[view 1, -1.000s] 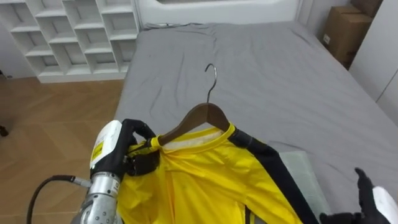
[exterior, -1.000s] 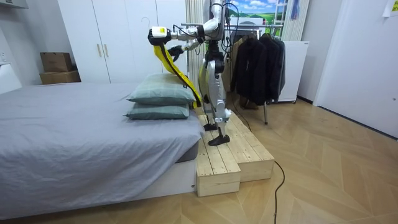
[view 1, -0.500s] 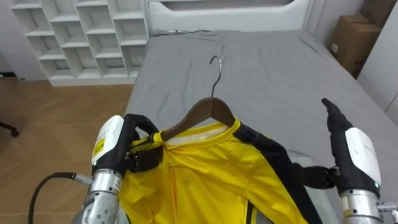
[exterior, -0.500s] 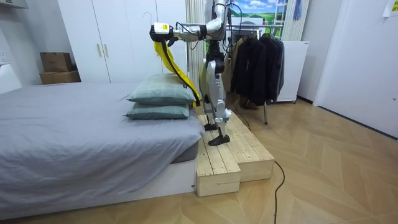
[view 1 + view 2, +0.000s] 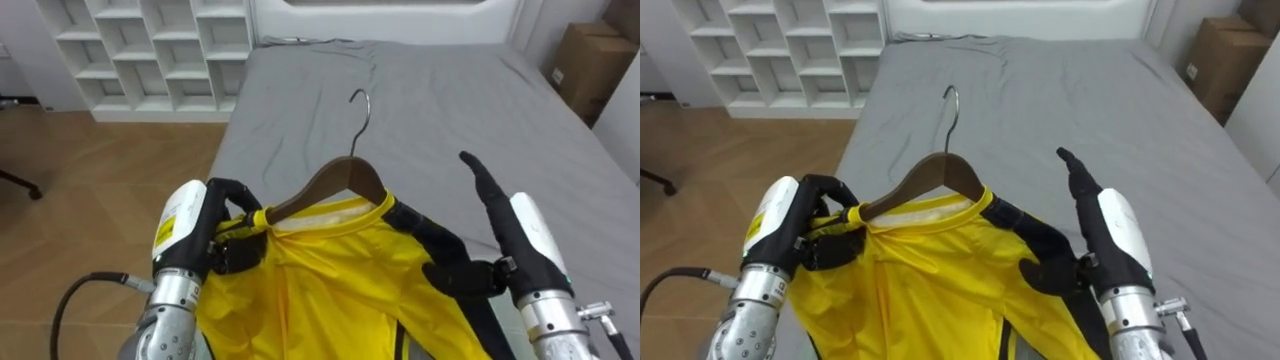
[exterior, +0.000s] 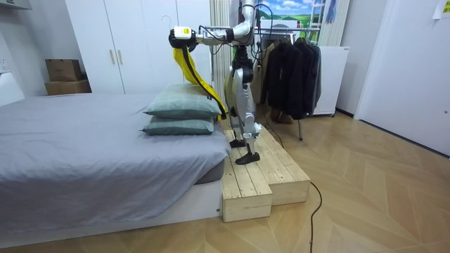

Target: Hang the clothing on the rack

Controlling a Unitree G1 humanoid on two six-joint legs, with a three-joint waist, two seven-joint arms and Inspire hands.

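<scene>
A yellow shirt (image 5: 330,285) with black trim hangs on a wooden hanger (image 5: 335,182) whose metal hook (image 5: 358,100) points up, held in the air above the grey bed (image 5: 430,120). My left hand (image 5: 215,228) is shut on the hanger's left end and the shirt's shoulder there. Beside the shirt's right shoulder my right hand (image 5: 505,232) stands with fingers straight and upward, its thumb against the black trim. In the room view I stand on a wooden platform (image 6: 256,176) at the bed's foot, both arms raised with the shirt (image 6: 188,67).
A white cube shelf (image 5: 150,50) stands left of the bed. A cardboard box (image 5: 590,55) sits at the far right. Two pillows (image 6: 183,112) lie on the bed near me. Behind me a clothes rack (image 6: 288,67) carries dark garments.
My right hand has come up from the lower right and moved left, to the shirt's right shoulder. The left hand keeps its hold. The eye views have shifted a little.
</scene>
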